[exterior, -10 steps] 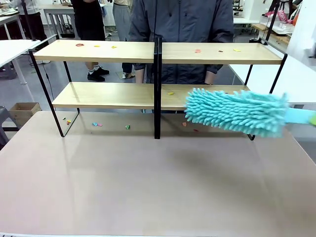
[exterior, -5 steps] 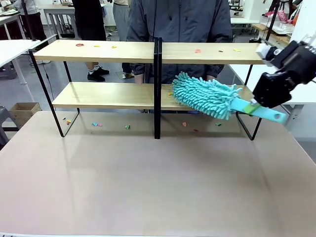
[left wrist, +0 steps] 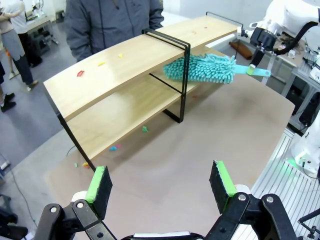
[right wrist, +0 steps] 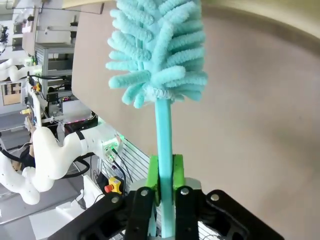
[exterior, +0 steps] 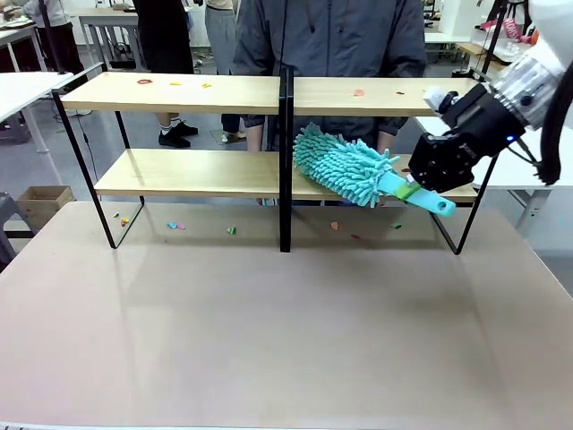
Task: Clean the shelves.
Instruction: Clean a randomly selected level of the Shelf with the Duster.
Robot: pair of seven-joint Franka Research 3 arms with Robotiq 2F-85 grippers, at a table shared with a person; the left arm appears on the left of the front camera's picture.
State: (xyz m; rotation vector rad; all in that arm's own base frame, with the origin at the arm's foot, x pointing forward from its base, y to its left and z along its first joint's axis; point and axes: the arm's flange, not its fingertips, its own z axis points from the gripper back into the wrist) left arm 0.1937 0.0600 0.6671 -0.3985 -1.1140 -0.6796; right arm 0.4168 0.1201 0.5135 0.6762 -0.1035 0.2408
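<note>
Duster (exterior: 345, 167) sits further left on shelves (exterior: 179, 93), beside centre post (exterior: 285, 161). Right fingers (right wrist: 154, 172) clamp its handle (right wrist: 164, 130); left fingers (left wrist: 100, 185) spread, empty.

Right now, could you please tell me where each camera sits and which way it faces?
Front view: from the robot's side of the table, facing the shelves and the person beyond; the right gripper comes in holding a duster.
Left wrist view: above the table, looking past the open left gripper at the shelves.
Right wrist view: along the shut right gripper, up the duster's handle.
Shared: front and left wrist views both show shelves and duster.
</note>
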